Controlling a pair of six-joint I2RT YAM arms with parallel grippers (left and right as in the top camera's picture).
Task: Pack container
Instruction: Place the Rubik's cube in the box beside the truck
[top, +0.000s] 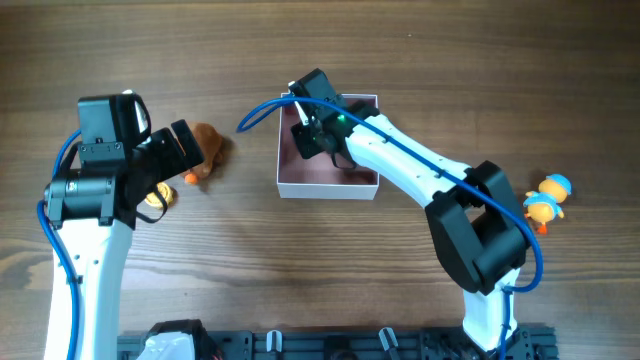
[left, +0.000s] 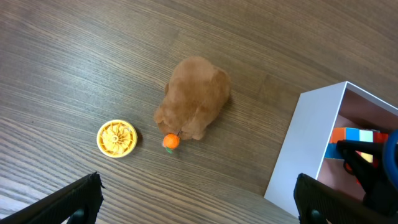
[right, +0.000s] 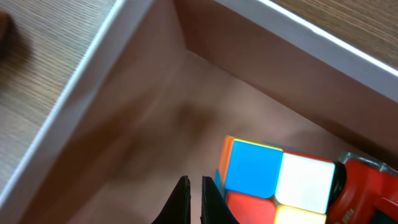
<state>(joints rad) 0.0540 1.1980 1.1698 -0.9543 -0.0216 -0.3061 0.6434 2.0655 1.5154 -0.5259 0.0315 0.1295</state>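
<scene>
The container (top: 328, 186), a square white-walled box with a dusty-pink inside, stands at the table's middle. My right gripper (top: 304, 140) reaches into its left half. In the right wrist view its fingers (right: 193, 182) are shut and empty, just above the pink floor, beside a colour cube (right: 273, 180) and a red toy (right: 368, 186) lying in the container (right: 146, 50). My left gripper (left: 198, 182) is open and empty above bare wood. A brown plush toy (left: 196, 99) with a small orange ball (left: 170, 141) lies ahead of it, left of the container (left: 308, 143).
A yellow round toy (left: 116, 137) lies left of the plush, under my left arm in the overhead view (top: 155, 197). A yellow and orange duck toy (top: 547, 200) lies at the far right of the table. A black rail (top: 350, 345) runs along the front edge.
</scene>
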